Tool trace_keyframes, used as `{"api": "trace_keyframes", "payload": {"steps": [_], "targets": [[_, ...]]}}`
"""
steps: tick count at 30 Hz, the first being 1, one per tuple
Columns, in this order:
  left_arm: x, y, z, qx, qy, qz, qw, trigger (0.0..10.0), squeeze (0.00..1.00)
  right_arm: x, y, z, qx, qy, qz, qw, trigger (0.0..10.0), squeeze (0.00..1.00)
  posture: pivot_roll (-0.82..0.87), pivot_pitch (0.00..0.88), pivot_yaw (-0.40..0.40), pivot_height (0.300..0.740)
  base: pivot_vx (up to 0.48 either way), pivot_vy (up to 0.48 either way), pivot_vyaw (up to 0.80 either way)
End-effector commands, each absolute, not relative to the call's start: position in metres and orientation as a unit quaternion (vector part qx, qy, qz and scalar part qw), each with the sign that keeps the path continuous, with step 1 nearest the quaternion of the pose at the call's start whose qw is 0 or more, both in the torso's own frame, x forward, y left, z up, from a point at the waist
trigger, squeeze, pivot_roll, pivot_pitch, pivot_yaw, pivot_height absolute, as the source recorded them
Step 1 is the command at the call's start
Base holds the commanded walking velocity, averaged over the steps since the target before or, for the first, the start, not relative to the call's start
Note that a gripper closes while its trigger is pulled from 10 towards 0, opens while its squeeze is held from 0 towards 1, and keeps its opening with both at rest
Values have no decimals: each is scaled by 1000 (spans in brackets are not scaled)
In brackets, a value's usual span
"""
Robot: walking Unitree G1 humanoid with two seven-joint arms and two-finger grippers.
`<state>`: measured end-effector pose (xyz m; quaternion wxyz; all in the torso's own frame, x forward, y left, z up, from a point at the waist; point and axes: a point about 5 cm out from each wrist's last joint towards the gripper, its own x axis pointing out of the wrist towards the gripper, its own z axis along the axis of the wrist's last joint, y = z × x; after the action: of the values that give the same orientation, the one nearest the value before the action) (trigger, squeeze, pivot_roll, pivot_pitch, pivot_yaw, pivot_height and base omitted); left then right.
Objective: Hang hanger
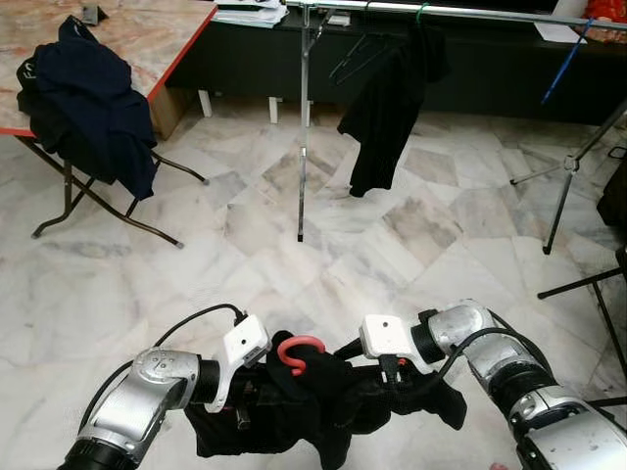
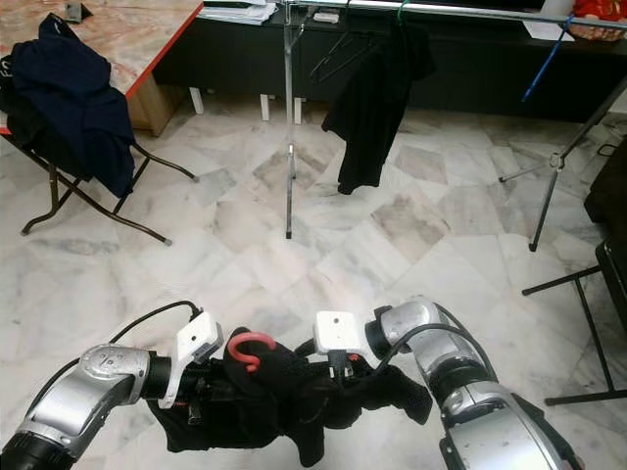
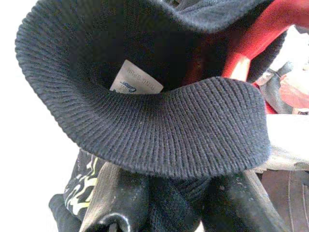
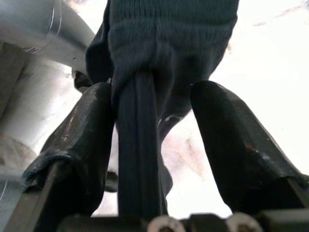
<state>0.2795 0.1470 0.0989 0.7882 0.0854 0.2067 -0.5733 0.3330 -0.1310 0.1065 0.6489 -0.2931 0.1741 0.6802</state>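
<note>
Left end effector (image 1: pixel 257 387): low in front of the robot, fingers buried in the black garment (image 1: pixel 323 401); the wrist view has the ribbed collar (image 3: pixel 159 130) and a white label (image 3: pixel 136 79) right at the fingers (image 3: pixel 231 203). Closed on cloth or not: cannot tell.
Right end effector (image 4: pixel 152 140): facing the left one, touching the same garment from the other side; fingers a little apart with a fold of the dark cloth between them, pressed against one finger (image 4: pixel 72 145).
Hanger (image 1: pixel 300 350): red hook poking up out of the garment, between the two end effectors; the rest is hidden in cloth.
Garment: bunched, held above the marble floor (image 1: pixel 245 245), one end drooping under the right wrist.
Rail (image 1: pixel 470 12): chrome, far across the floor, on a thin upright (image 1: pixel 303 127).
On rail: a black shirt (image 1: pixel 387 108) and bare hangers (image 1: pixel 355 54) beside it.
Surface (image 1: pixel 147 34): far left, red-edged, folding legs, dark blue jacket (image 1: pixel 88 103) draped over its corner.
</note>
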Motion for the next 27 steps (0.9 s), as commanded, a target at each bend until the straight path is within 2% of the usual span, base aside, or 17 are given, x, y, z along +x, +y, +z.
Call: {"api": "trace_keyframes", "payload": {"steps": [1,7,14,21,27], "targets": [[278,147,102,96,193,-577,788,0,0,332,-133,106,-299,177,686,640,10000,1000,60,193,-41,740,0,0,0],[279,149,99,100,195,-571,791,0,0,333,-134,107,-305,176,679,644,10000,1000,60,190,-41,740,0,0,0],[279,160,87,119,212,-538,807,0,0,340,-136,117,-307,158,663,665,10000,1000,55,178,-37,740,0,0,0],[279,168,75,138,226,-512,817,0,0,342,-140,121,-313,155,656,669,10000,1000,51,170,-36,740,0,0,0],[281,170,71,129,212,-481,841,0,0,343,-142,121,-313,149,644,682,10000,1000,48,161,-35,740,0,0,0]]}}
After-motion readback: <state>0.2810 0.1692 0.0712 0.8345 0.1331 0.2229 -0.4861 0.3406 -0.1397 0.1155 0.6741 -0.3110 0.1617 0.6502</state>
